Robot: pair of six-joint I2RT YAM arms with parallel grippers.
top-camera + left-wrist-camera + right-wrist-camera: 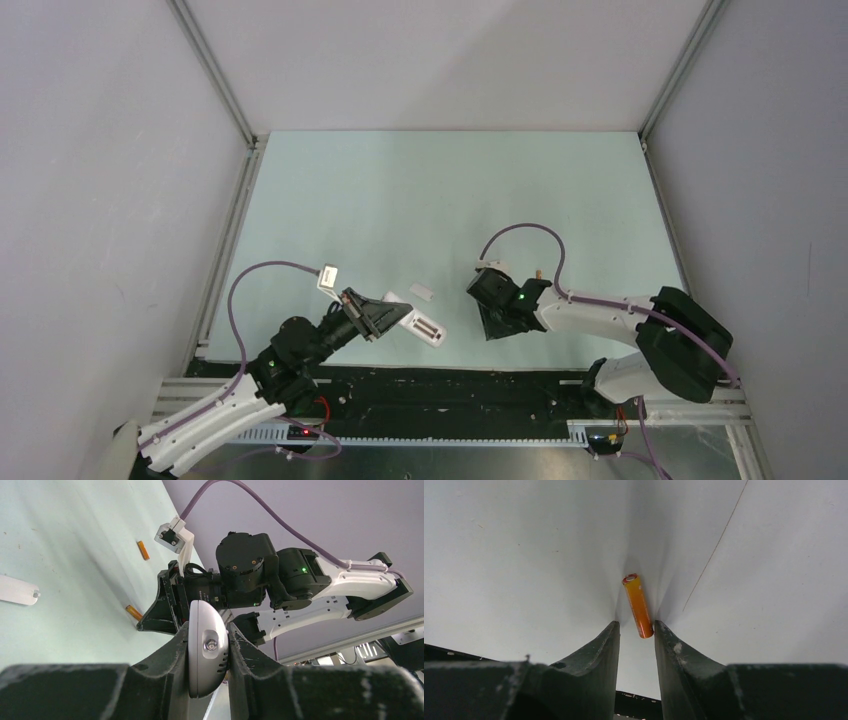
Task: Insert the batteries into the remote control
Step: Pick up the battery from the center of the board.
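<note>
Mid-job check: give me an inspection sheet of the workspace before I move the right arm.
Surface: pale green table, faint specks.
Job's things: remote control clamped in left gripper; one battery lying on the table, its near end at the fingertips of right gripper; other battery loose.
Clutter: white flat piece.
Grippers: left shut on remote; right open.
Cables: purple cables looped above arms.
Surroundings: grey walls, metal frame.

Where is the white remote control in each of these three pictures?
Top external: remote control lower centre, in the left tool.
Left wrist: remote control bottom centre, clamped end-on.
Right wrist: not in it.
Shared landmark: the right tool, in all three.
</note>
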